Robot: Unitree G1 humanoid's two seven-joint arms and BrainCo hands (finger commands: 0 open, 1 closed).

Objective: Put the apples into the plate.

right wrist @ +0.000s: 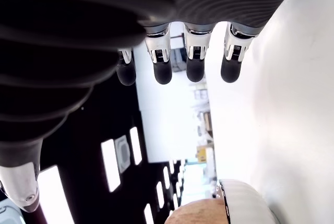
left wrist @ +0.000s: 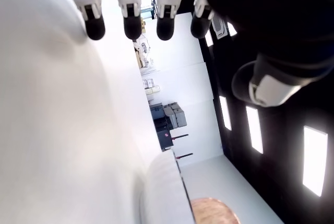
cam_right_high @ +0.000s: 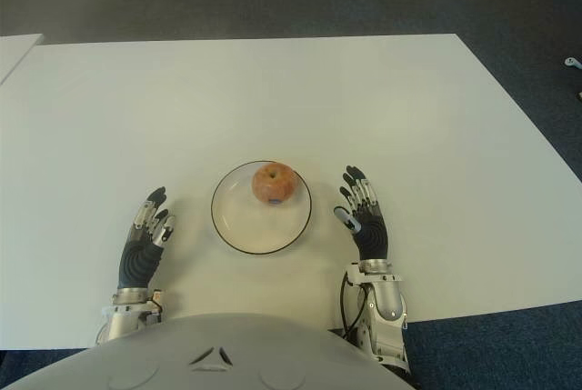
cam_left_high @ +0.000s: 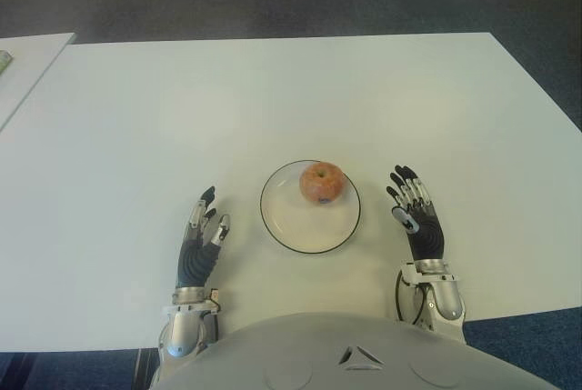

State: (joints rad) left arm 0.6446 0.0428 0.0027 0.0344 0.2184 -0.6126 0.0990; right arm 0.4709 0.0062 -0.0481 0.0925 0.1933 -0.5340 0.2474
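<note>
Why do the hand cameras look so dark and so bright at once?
Left wrist view: the left hand is a dark silhouette against the glaring white table. Right wrist view: the right hand is likewise backlit. Eye views: even light, and the apple casts a soft shadow on the plate.

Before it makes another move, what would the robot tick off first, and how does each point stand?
1. Apple in the plate: ok, it sits in the plate's far half.
2. Other apples left on the table: none in view, ok.
3. Left hand empty: ok, fingers extended, holding nothing, on the plate's left.
4. Right hand empty: ok, fingers extended, holding nothing, on the plate's right.
5. Hands apart from the plate: ok, a gap of bare table shows on each side.
6. Apple steady, not rolling: cannot tell from one moment.
</note>
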